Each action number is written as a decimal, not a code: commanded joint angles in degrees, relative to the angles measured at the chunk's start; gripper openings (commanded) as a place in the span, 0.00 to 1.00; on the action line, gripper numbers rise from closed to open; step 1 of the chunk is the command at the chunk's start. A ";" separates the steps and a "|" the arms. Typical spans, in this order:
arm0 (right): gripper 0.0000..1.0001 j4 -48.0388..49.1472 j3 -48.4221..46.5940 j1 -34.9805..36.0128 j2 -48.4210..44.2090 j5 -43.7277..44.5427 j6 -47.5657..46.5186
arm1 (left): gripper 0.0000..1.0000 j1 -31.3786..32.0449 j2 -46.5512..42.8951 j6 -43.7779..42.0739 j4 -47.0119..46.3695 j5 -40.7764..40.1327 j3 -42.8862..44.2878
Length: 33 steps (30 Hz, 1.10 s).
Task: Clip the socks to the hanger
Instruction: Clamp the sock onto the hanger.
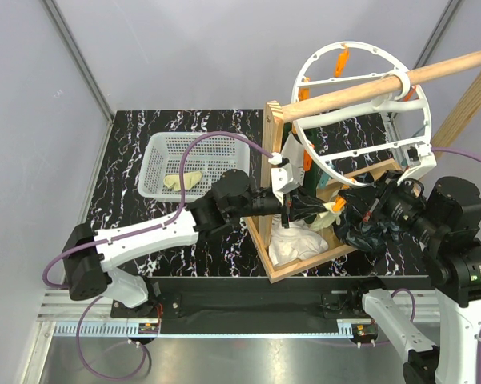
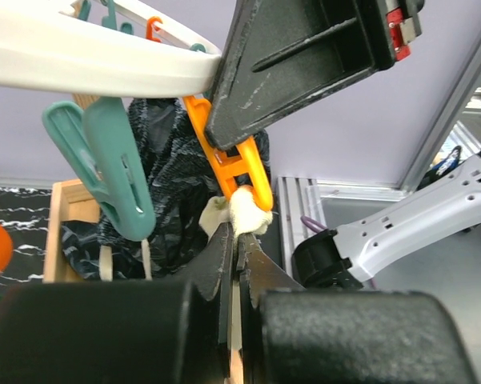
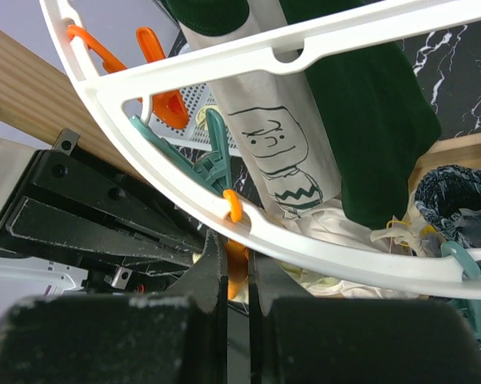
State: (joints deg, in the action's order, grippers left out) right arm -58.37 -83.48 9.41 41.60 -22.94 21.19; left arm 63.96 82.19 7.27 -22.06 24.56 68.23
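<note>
Sock (image 2: 246,216) is sitting pinched in the left gripper (image 2: 238,244), fingers closed tight on it, its bulk hanging down and its free tip pointing out roughly level, touching the lower end of the orange peg (image 2: 242,164) hanging off the hanger (image 2: 104,64) rim. Right gripper (image 3: 237,256) is squeezing that peg's upper end from the right side, fingers nearly together. Peg's mouth is hiding behind fabric and fingers, so can't tell whether it's gaping or whether the tip is sitting inside yet.

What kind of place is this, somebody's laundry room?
Probably a robot test cell, not a home: plain panel walls on metal framing, robot arms at a marbled table, and a peg hanger on a wooden rod.
</note>
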 commanded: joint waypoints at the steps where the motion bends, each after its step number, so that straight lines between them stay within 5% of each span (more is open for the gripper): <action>1: 0.00 -4.91 -2.73 0.61 1.02 -4.22 -1.68 | 0.00 -0.51 -2.74 4.95 -2.02 -3.63 -0.72; 33: 0.09 -4.21 0.60 0.61 -0.47 -6.33 -0.45 | 0.00 -0.24 -3.62 4.86 -5.18 -7.07 0.06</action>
State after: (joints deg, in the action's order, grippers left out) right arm -58.30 -83.55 9.41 42.00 -23.16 21.04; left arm 64.75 81.76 9.96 -22.39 21.78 67.05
